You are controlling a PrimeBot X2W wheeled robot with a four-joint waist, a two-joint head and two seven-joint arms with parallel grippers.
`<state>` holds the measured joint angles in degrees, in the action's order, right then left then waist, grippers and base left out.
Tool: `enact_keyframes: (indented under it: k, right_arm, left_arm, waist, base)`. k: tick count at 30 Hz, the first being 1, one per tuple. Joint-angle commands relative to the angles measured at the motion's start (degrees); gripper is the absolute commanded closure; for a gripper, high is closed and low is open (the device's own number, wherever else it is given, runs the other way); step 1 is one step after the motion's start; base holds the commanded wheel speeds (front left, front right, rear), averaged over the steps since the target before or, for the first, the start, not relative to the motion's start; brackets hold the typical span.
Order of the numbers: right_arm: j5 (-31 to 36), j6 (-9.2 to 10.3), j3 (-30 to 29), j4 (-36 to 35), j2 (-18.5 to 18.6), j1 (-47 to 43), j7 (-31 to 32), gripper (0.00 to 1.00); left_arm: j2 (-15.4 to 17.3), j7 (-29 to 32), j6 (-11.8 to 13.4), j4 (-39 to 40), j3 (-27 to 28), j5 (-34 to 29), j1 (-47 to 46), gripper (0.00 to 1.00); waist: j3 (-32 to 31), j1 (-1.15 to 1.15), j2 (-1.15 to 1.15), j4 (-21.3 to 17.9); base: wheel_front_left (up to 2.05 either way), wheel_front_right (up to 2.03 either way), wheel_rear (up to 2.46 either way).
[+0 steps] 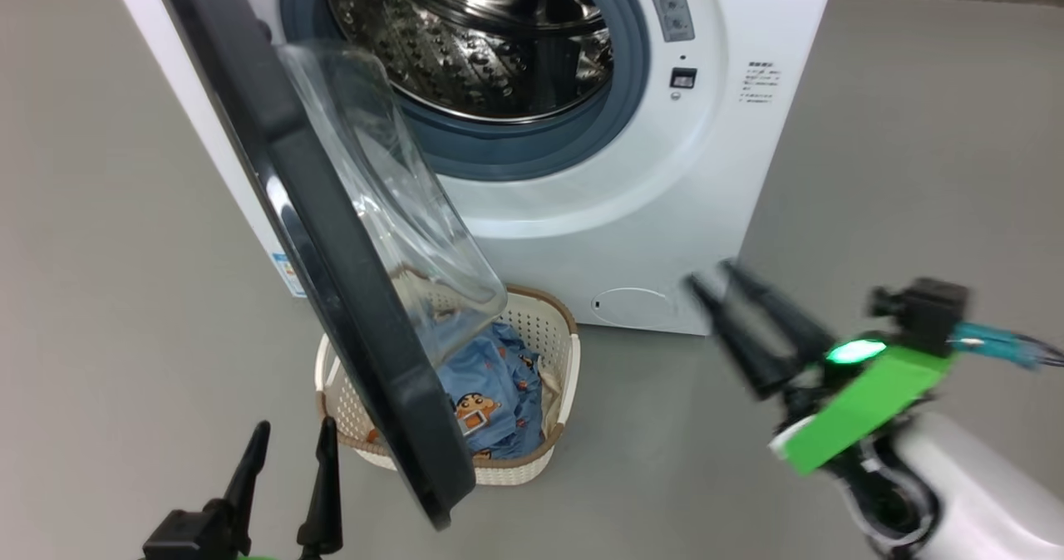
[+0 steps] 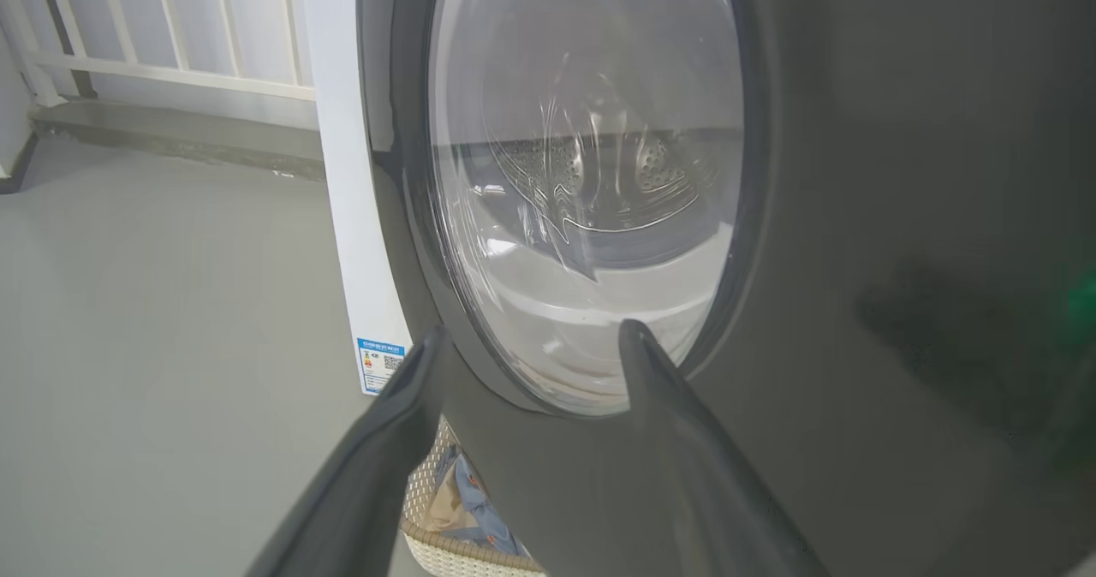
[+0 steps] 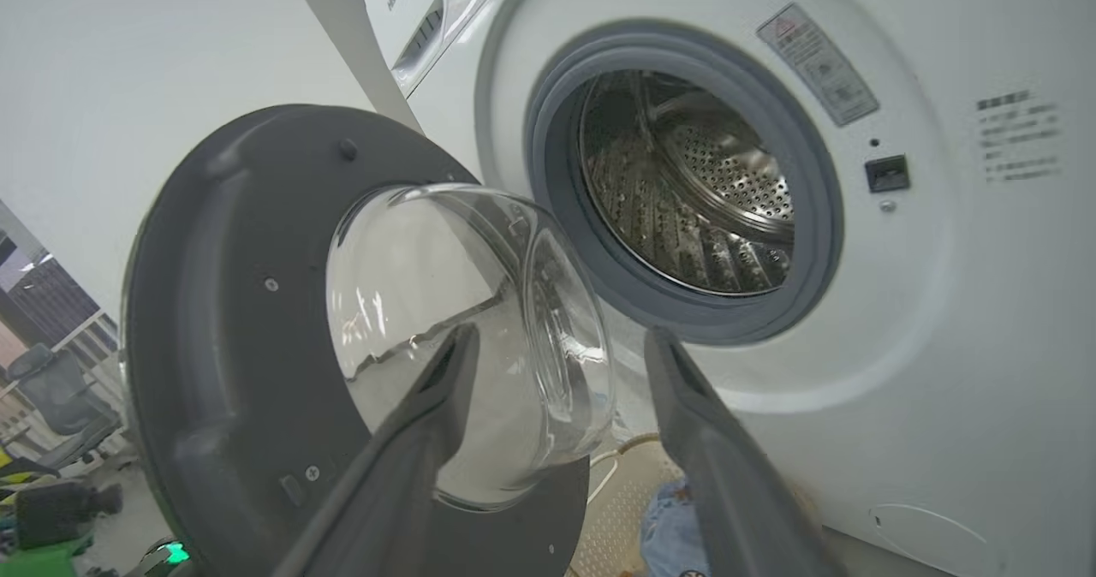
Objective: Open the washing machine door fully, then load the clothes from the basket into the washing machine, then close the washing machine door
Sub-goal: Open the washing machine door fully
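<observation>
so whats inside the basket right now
The basket holds the clothes: light blue fabric with cartoon figures, and a strip of cream cloth at its right side. The washing machine door covers the basket's left part, so what lies there is hidden.

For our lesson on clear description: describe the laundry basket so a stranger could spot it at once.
Find the white washing machine with its black door swung open. On the floor before it, partly behind that door, sits the basket. It alone is cream perforated plastic with a brown rim, holding blue cartoon-print clothes.
</observation>
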<state>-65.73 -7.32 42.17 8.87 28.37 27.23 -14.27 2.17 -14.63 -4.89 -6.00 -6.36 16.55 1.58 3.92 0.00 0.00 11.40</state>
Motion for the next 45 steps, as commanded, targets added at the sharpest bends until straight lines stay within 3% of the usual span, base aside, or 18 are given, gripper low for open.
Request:
enact_keyframes:
  k: [1, 9, 16, 24, 32, 45]
  right_arm:
    - [2.6, -0.17, -4.1, -1.0, 0.1, -2.4, -0.7, 0.00]
    - [20.6, -0.17, -24.5, -3.0, -5.1, -17.7, -0.7, 0.00]
    - [33.1, -0.17, -33.9, -5.6, -10.6, -26.6, -0.7, 0.00]
    - [44.6, -0.17, -39.8, -8.3, -16.4, -34.4, -0.7, 0.00]
    - [49.7, -0.17, -42.8, -9.4, -21.5, -38.3, -0.7, 0.00]
    - [51.9, -0.17, -45.6, -8.8, -23.2, -40.2, -0.7, 0.00]
  left_arm:
    - [0.7, -0.4, -0.4, 1.0, 2.1, -0.6, -0.2, 0.00]
    - [0.7, -0.4, -0.8, 0.8, 2.8, -0.9, 0.0, 0.00]
    - [0.7, -0.4, -0.8, 0.7, 3.3, -0.8, 0.7, 0.00]
    - [0.7, -0.4, -1.1, 0.6, 3.8, -1.1, 1.4, 0.00]
    - [0.7, -0.4, -1.1, 0.6, 4.8, -1.1, 2.2, 0.00]
    - [0.7, -0.4, -0.8, 0.7, 5.9, -1.3, 4.0, 0.00]
  waist:
    - [-0.4, 0.00, 0.00, -0.6]
    - [-1.2, 0.00, 0.00, -1.6]
    - [-1.6, 0.00, 0.00, -3.0]
    - [-2.2, 0.00, 0.00, -3.7]
    - [-2.5, 0.00, 0.00, -4.9]
    - [-3.2, 0.00, 0.00, -6.4]
  base:
    - [0.00, 0.00, 0.00]
    - [0.00, 0.00, 0.00]
    - [0.00, 0.00, 0.00]
    - [0.00, 0.00, 0.00]
    - [0.00, 0.00, 0.00]
    - [0.00, 0.00, 0.00]
